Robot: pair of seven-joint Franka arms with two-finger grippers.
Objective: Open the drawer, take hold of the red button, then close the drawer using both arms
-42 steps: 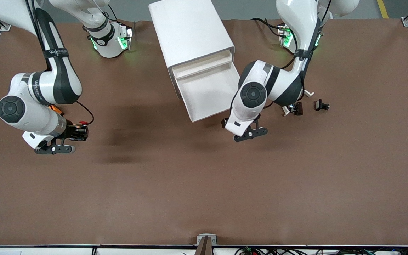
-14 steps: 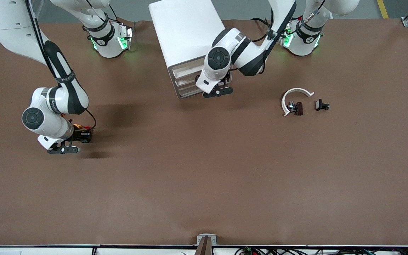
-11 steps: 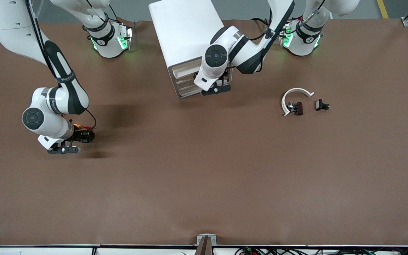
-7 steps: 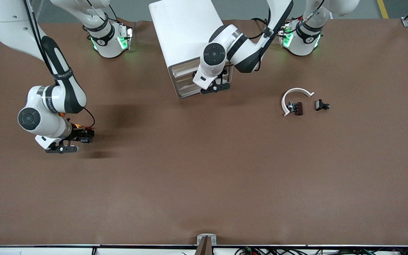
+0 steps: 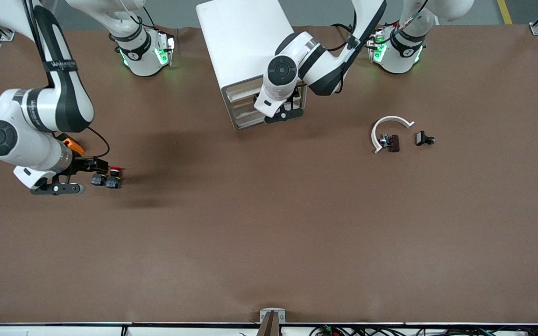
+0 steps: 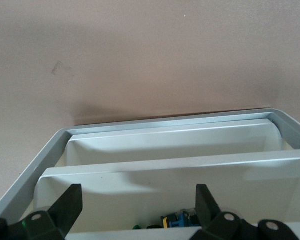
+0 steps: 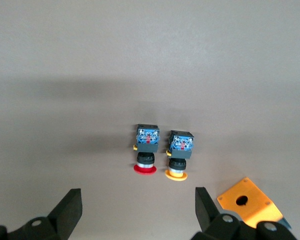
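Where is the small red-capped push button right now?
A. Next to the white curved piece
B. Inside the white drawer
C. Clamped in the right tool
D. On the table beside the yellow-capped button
D: the red-capped push button lies on the brown table beside the yellow-capped button, with the open right tool above.

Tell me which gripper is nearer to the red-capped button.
Right. The right gripper, open, is moving high above and to one side of the red-capped button at the right arm's end of the table. The left gripper, open, is at the drawer unit, well away.
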